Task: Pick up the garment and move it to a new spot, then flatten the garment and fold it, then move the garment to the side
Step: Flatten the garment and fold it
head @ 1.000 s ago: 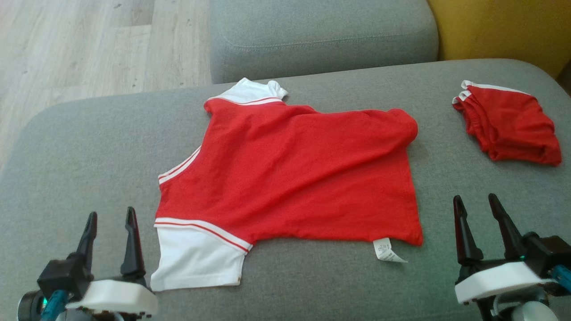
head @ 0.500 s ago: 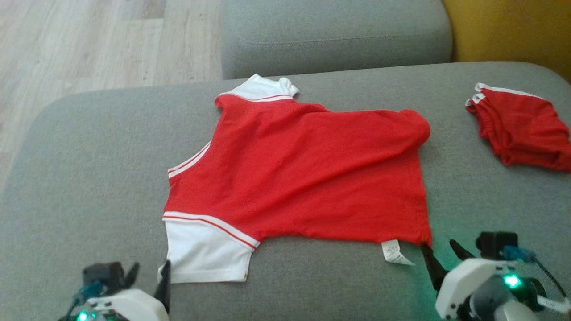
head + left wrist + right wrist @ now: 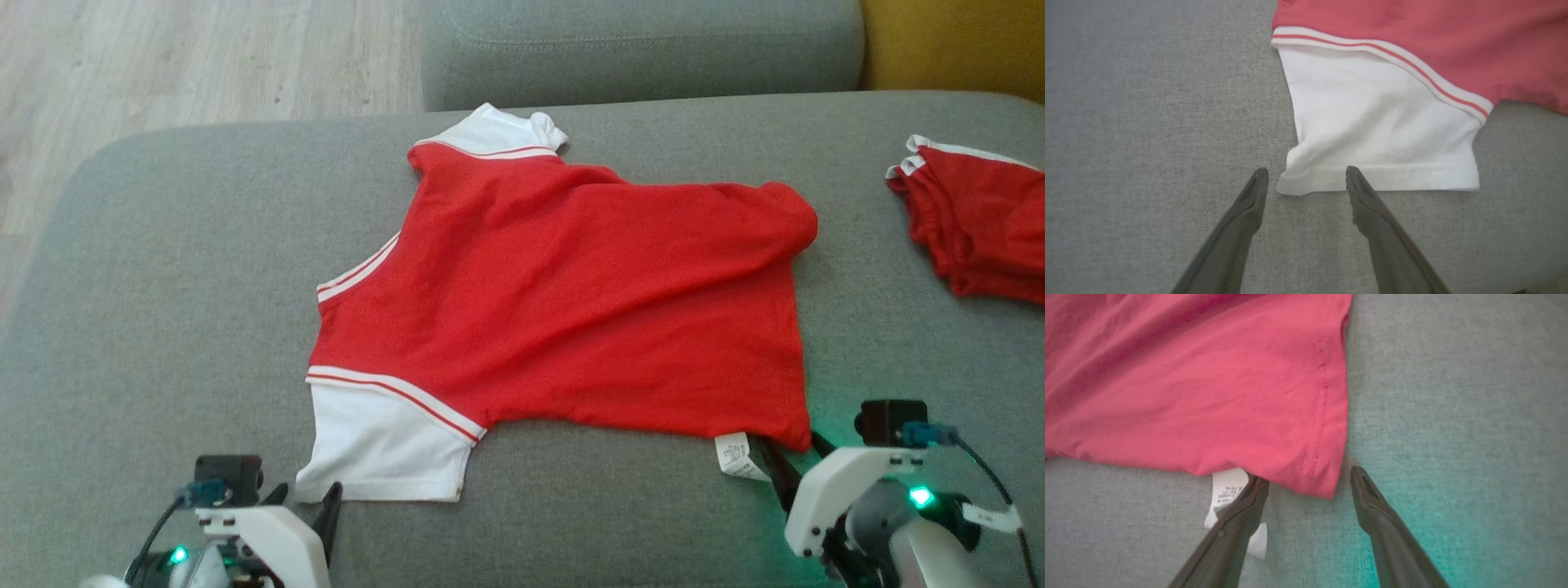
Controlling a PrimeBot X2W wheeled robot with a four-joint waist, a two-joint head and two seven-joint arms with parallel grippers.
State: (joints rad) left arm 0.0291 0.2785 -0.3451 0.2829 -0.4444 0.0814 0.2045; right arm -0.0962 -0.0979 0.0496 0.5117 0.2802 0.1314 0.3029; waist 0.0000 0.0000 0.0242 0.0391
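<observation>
1. nearest the robot, the left gripper point(image 3: 306, 500) is low over the grey cushion point(image 3: 163, 286). its jaws are spread wide and hold nothing.
2. in the left wrist view the left gripper point(image 3: 1306, 171) brackets the near left corner of the white sleeve point(image 3: 1380, 122). one fingertip is over bare cushion just beside the cuff and the other overlaps the cuff's hem. whether either presses the cloth i cannot tell.
3. the right gripper point(image 3: 798, 457) is at the near right, also spread apart and empty. a green light point(image 3: 921, 496) glows on its wrist and tints the cushion.
4. in the right wrist view the right gripper point(image 3: 1308, 475) straddles the hem corner point(image 3: 1327, 486) of the red cloth. its left finger lies across the white care label point(image 3: 1229, 486) that sticks out from under the hem, and its right finger is over bare cushion.
5. the garment point(image 3: 571, 294), a red shirt with white sleeves, lies spread in the middle of the cushion, collar to the left and hem to the right. it is mostly flat, with diagonal wrinkles and a bunched far right corner.
6. its far sleeve point(image 3: 498, 131) reaches the cushion's back edge.
7. well apart at the right edge lies a second red garment point(image 3: 980, 229), folded.
8. beyond are a grey back cushion point(image 3: 637, 49), a wooden floor point(image 3: 204, 65) and a yellow surface point(image 3: 955, 41).
</observation>
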